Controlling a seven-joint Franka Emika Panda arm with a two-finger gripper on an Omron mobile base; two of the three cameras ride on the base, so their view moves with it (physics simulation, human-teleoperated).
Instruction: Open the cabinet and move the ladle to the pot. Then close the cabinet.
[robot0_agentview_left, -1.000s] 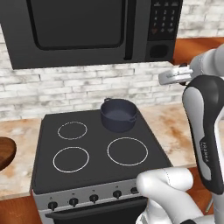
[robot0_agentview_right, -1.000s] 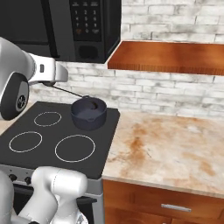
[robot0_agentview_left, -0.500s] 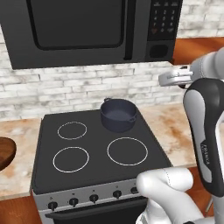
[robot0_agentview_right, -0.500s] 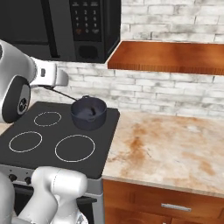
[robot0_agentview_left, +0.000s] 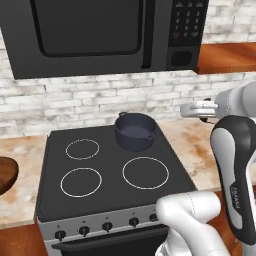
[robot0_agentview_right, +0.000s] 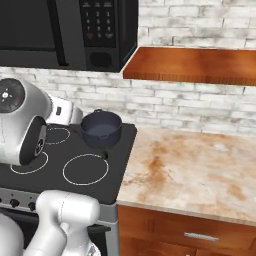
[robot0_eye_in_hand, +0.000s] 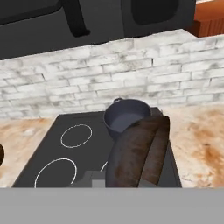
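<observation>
the gripper (robot0_agentview_left: 192, 110) is clamped on the brown ladle (robot0_eye_in_hand: 138, 151), carrying it bowl-forward toward the pot (robot0_agentview_left: 135, 131), which sits empty on the stove's (robot0_agentview_left: 107, 175) rear right ring, ready to receive it.

Ladle bowl close to the lens, pot on the stove beyond.
A dark brown ladle (robot0_eye_in_hand: 139, 151) rises from the bottom edge, overlapping the dark grey-blue pot (robot0_eye_in_hand: 127, 116) on a rear ring of the black stove (robot0_eye_in_hand: 52, 148). Behind runs a white brick wall (robot0_eye_in_hand: 131, 74), a black microwave (robot0_eye_in_hand: 87, 17) above; marbled surface (robot0_eye_in_hand: 201, 140) alongside.
</observation>
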